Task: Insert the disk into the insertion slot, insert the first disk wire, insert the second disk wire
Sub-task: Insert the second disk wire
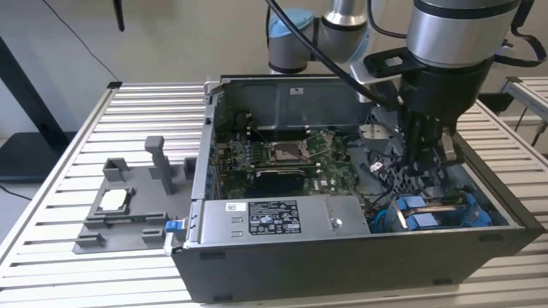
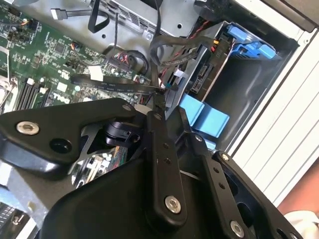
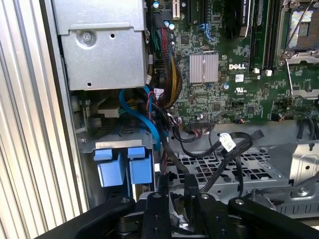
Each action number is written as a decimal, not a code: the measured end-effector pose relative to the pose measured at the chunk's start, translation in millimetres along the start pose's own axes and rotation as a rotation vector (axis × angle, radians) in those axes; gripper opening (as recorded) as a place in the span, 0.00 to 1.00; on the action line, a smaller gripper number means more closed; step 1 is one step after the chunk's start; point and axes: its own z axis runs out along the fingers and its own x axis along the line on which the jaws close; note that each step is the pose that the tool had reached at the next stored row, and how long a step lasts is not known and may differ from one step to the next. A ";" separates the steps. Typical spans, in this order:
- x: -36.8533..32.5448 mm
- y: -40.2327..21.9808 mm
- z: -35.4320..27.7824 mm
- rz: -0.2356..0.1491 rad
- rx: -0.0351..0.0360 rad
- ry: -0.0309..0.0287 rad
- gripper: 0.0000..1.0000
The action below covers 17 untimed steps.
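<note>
The disk (image 2: pixel 205 69) sits in the insertion slot of the drive cage, its connector edge facing the motherboard, with a black cable plugged in. Its blue carrier tabs (image 2: pixel 204 118) stick out of the cage, and they also appear in the first wrist view (image 3: pixel 122 167) and in the exterior view (image 1: pixel 427 221). My gripper (image 2: pixel 169 102) hangs inside the open computer case (image 1: pixel 256 269), just in front of the disk's connector edge. The fingers (image 3: pixel 163 184) stand close together, at the end of a flat black disk wire (image 2: pixel 114 85). Other black wires (image 3: pixel 219 147) lie loose beside the cage.
The motherboard (image 3: pixel 234 59) fills the case floor, with the grey power supply (image 1: pixel 283 218) at the front. A bundle of coloured cables (image 3: pixel 167 74) runs beside the supply. A grey fixture (image 1: pixel 128 205) stands on the slatted table at the exterior view's left.
</note>
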 end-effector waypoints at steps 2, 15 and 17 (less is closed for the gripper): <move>0.0 0.0 0.0 -0.001 0.0002 -0.0002 0.27; -0.3 -1.3 0.2 -0.043 0.0058 -0.0094 0.27; -0.3 -1.2 0.2 -0.043 0.0085 -0.0094 0.27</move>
